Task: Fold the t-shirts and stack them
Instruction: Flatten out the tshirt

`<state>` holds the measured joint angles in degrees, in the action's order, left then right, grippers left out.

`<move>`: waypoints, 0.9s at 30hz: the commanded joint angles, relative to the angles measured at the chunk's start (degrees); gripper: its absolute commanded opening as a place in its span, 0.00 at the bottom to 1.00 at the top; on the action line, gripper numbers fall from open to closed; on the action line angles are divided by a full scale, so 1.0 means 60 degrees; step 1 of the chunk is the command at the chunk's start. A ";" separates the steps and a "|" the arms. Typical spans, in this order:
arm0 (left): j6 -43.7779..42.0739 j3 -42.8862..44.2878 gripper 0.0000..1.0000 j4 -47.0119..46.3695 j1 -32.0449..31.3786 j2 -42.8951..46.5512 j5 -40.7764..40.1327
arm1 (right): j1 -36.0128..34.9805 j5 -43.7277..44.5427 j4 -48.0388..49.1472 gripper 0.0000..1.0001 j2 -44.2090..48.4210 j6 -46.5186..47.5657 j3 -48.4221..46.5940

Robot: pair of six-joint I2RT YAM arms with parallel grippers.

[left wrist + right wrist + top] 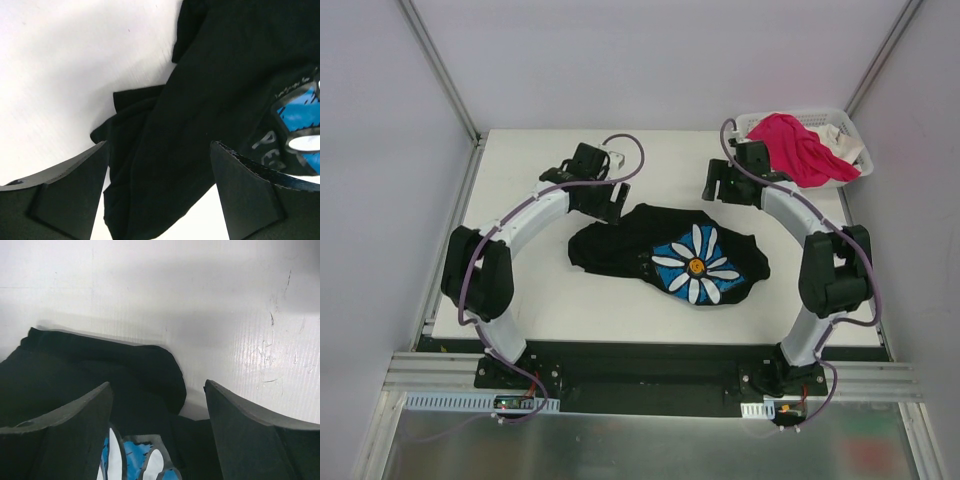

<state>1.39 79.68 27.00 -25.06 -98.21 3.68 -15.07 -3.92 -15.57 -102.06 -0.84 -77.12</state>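
So, top level: white table (620, 312), and the black t-shirt (642, 238) lies mid-table, between my two arms, daisy print (696, 265) facing up. It is not flat. The outline is lumpy, the left side is bunched into folds, and a sleeve or hem flap sticks out there. The basket (857, 132) sits at the far right corner, well apart from the black shirt. The pink t-shirt (798, 146) is heaped in it, with what looks like the white t-shirt (847, 152) under its right side. I can't tell more than that.

My left gripper (159, 150) hangs over the shirt's far left edge with the jaws spread wide and nothing between them, only black cloth and a strip of table below. My right gripper (157, 386) is likewise spread and empty. It sits over the far right edge, where a rounded black flap meets bare table.

Step, as I judge it: the first shirt, at the pre-grasp for spreading it out, with no fold made and nothing stacked. Next I need both grippers to drop onto the far edge, each pinch one layer at its own corner, then pull apart and drag to flatten. The risk is grabbing doubled cloth on the bunched left side.
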 commanded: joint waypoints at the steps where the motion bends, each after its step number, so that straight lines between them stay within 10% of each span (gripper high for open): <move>1: -0.0378 -0.0081 0.81 0.0626 0.0031 -0.0052 0.0660 | 0.0051 -0.0327 0.0383 0.77 0.0794 -0.0050 -0.0023; 22: -0.0451 0.2115 0.77 0.0846 0.0031 -0.2879 0.0690 | 0.0065 -0.0811 0.0472 0.77 0.1864 0.0008 0.0212; 27: -0.0495 0.2218 0.51 0.0846 0.0031 -0.2879 0.0588 | 0.0065 -0.0753 0.0471 0.77 0.1746 0.0008 0.0343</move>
<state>-0.84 91.05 31.27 -25.06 -115.63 6.57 -15.07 -7.81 -14.09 -92.75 -1.02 -75.64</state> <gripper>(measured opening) 0.631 0.771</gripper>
